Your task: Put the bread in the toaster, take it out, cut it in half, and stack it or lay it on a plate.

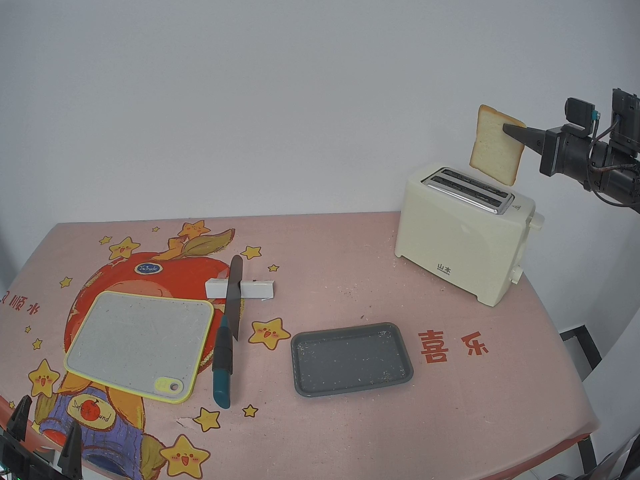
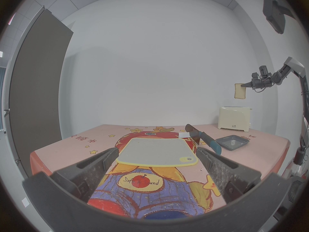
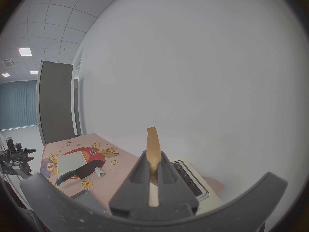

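Note:
A slice of bread (image 1: 496, 145) hangs upright in the air just above the cream toaster (image 1: 463, 233) at the table's back right. My right gripper (image 1: 519, 131) is shut on the bread's upper right edge; in the right wrist view the slice (image 3: 153, 149) stands edge-on between the fingers, with the toaster slots (image 3: 189, 179) below. My left gripper (image 2: 157, 165) is open and holds nothing, low at the table's front left corner, facing the cutting board (image 2: 157, 151). A dark grey plate (image 1: 351, 357) lies at the table's middle front. A knife (image 1: 227, 331) with a teal handle lies beside the board.
The grey cutting board (image 1: 140, 343) with a yellow rim lies front left. The knife blade rests on a small white block (image 1: 240, 289) behind the board. A patterned pink cloth (image 1: 347, 261) covers the table; a white wall stands close behind.

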You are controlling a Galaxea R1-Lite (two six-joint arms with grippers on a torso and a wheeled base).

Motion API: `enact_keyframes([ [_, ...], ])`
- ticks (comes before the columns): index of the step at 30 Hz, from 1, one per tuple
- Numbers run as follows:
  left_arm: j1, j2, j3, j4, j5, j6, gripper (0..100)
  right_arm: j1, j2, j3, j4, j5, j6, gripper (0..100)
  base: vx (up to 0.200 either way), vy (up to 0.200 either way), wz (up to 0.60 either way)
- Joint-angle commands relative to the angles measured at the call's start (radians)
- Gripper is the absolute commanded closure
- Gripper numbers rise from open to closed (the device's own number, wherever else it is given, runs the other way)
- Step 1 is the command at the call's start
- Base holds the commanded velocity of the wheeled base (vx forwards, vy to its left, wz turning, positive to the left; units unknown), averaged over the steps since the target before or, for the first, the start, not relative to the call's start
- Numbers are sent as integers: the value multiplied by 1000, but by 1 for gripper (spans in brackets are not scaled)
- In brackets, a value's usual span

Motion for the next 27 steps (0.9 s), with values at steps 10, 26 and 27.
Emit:
enact_keyframes([
  [10,0,-13,18,0,1,0,0,29,-107,217,-7,-6,6,100,0,0,0],
  [26,0,-13,18,0,1,0,0,77,-176,726,-447,-53,32,100,0,0,0],
  [27,0,-13,18,0,1,-1,0,74,-163,780,-541,-42,65,100,0,0,0],
])
